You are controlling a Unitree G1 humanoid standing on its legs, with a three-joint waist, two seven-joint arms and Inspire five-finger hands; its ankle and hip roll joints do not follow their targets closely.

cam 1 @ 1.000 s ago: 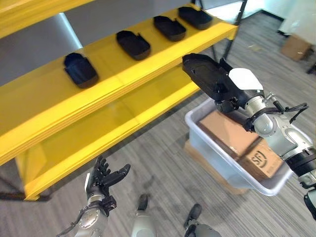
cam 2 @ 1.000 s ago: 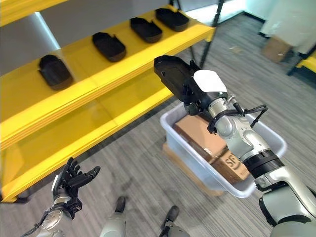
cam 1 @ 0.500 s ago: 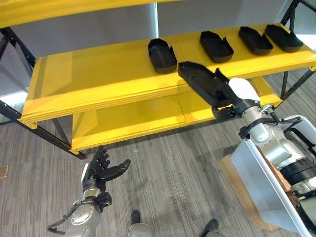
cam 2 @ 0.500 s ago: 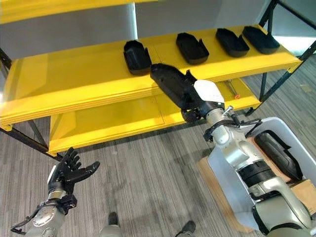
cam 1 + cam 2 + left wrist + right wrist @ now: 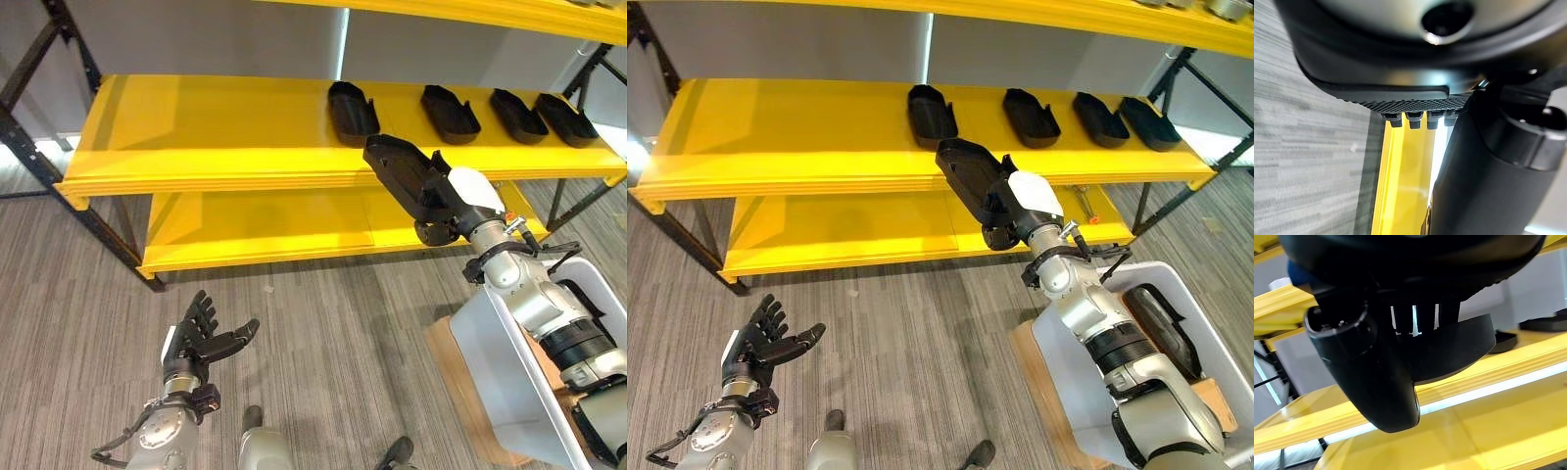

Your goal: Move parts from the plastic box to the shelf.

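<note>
1. Grey wood-grain floor (image 5: pixel 323 323), with a yellow shelf (image 5: pixel 225 127) on a dark frame standing along the far side; middle deck and lower deck (image 5: pixel 265 225) both in view.
2. Four black parts in a row on the right half of the middle deck: leftmost part (image 5: pixel 353 111), second part (image 5: pixel 450 113), third part (image 5: pixel 518 116), fourth part (image 5: pixel 567 118); each apart from its neighbour.
3. Right hand (image 5: pixel 1011 208), white back-of-hand cover uppermost, clenched on a fifth black part (image 5: pixel 968 173); fingers over the part and thumb under it, as seen in the right wrist view (image 5: pixel 1371 357).
4. Held part (image 5: pixel 400 168) tilted, far end raised; seen against the front edge of the middle deck, just below the leftmost part on the deck; contact with the shelf cannot be told.
5. Plastic box (image 5: pixel 495 362), pale and translucent, on the floor at the right, beside the right arm; resting on a flat brown board (image 5: pixel 456 387).
6. One more black part (image 5: pixel 1161 323) lying inside the plastic box, on brown cardboard (image 5: pixel 1207 390).
7. Left hand (image 5: pixel 201 343) low at the left, over the floor, well apart from shelf and box; fingers spread and straight, thumb out, holding nothing.
</note>
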